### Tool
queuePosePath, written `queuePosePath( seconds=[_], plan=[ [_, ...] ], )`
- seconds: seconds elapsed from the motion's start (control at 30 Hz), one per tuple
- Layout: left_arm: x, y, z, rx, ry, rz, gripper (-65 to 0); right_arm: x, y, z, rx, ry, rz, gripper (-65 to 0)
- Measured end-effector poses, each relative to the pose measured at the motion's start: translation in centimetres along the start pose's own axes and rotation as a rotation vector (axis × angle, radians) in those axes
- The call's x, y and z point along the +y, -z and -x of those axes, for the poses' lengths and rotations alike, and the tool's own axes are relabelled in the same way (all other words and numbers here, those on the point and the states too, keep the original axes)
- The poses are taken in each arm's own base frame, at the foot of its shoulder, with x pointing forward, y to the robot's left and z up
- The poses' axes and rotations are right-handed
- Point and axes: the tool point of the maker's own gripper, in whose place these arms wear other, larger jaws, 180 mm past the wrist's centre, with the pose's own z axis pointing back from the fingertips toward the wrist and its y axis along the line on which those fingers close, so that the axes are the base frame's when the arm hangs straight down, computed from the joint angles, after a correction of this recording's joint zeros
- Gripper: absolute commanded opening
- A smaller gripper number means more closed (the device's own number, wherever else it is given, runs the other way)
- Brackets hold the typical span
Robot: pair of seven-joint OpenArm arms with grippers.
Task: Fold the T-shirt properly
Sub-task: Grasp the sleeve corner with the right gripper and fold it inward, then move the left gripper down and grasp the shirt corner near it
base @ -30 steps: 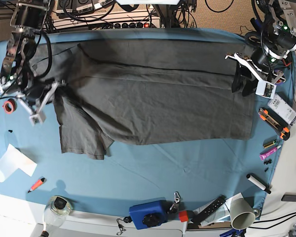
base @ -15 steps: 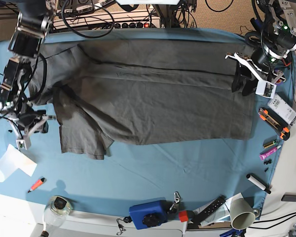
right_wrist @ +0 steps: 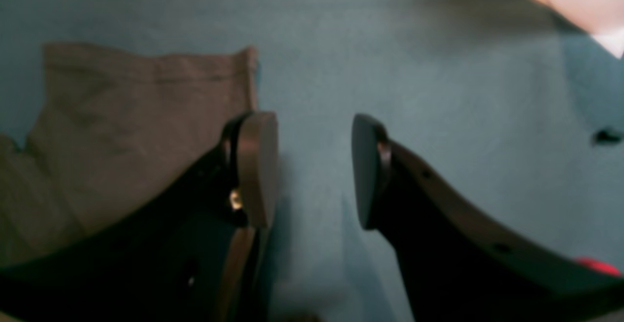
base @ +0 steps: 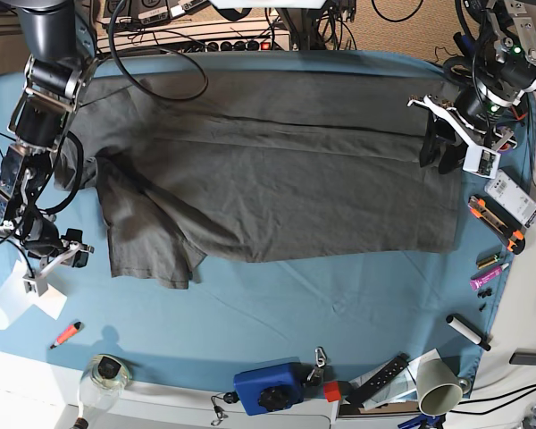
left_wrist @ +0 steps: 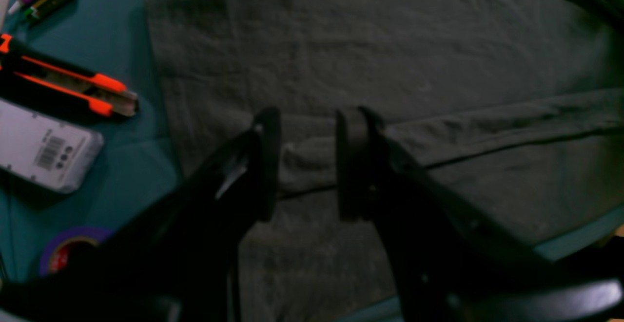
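Note:
The dark grey T-shirt (base: pixel 286 170) lies spread across the blue table cloth (base: pixel 277 304), with one sleeve folded over at its left end. My left gripper (base: pixel 440 161) stands at the shirt's right edge. In the left wrist view its fingers (left_wrist: pixel 265 161) are apart and hover well above the T-shirt (left_wrist: pixel 390 59). My right gripper (base: pixel 58 268) is off the shirt at the front left. In the right wrist view the right gripper (right_wrist: pixel 314 171) is open over bare cloth, and the sleeve hem (right_wrist: pixel 146 117) lies just left of it.
An orange-black utility knife (base: pixel 496 223), a white barcoded box (base: pixel 514 198) and markers (base: pixel 487 273) lie right of the shirt. A tape roll (left_wrist: pixel 68 249) sits by the left gripper. A white cup (base: pixel 18 299), a red marker (base: pixel 67 333) and a blue device (base: pixel 268 386) line the front.
My right arm has moved off the shirt's left sleeve toward the front left edge, and its jaws have widened. The left arm has not moved.

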Motion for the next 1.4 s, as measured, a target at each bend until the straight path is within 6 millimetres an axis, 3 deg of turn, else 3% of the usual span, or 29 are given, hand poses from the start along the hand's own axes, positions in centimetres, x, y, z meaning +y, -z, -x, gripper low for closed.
queuePosePath(
  seconds=[0.1,0.2,0.53,0.7,0.77,0.93,1.1,1.3,1.4],
  plan=[
    [0.0,0.0,0.0,0.000,0.000,0.000,-44.8,0.1,1.6,2.0,0.056,0.058,-0.045,-39.9],
    [0.0,0.0,0.0,0.000,-0.001,0.000,-44.8,1.4,2.5,3.3,0.088,0.074,-0.134,-39.9],
    [0.0,0.0,0.0,0.000,0.000,0.001,-44.8,5.5,4.0,3.3,0.049,0.094,-0.239,-39.9],
    [0.0,0.0,-0.2,-0.011,0.000,0.000,-44.8,5.4,4.8,3.3,0.042,0.064,-0.187,-39.9],
    [0.2,0.0,-1.3,-0.072,-0.001,-0.009,-44.8,5.4,4.8,3.3,0.041,0.068,-0.181,-39.9],
    [3.4,0.3,-2.8,-0.106,-0.022,-0.174,-43.6,5.3,4.8,3.2,0.039,0.070,-0.179,-39.9],
    [4.8,1.3,-3.2,-0.113,-0.020,-0.195,-31.3,5.3,4.8,3.2,0.036,0.074,-0.181,-39.9],
    [6.6,3.0,-5.8,-0.168,-0.018,-0.205,-31.3,5.3,4.8,3.2,0.036,0.075,-0.181,-39.9],
    [7.8,5.0,-5.5,-0.124,-0.009,-0.189,-31.3,5.3,4.8,3.2,0.037,0.077,-0.178,-39.9]
  ],
)
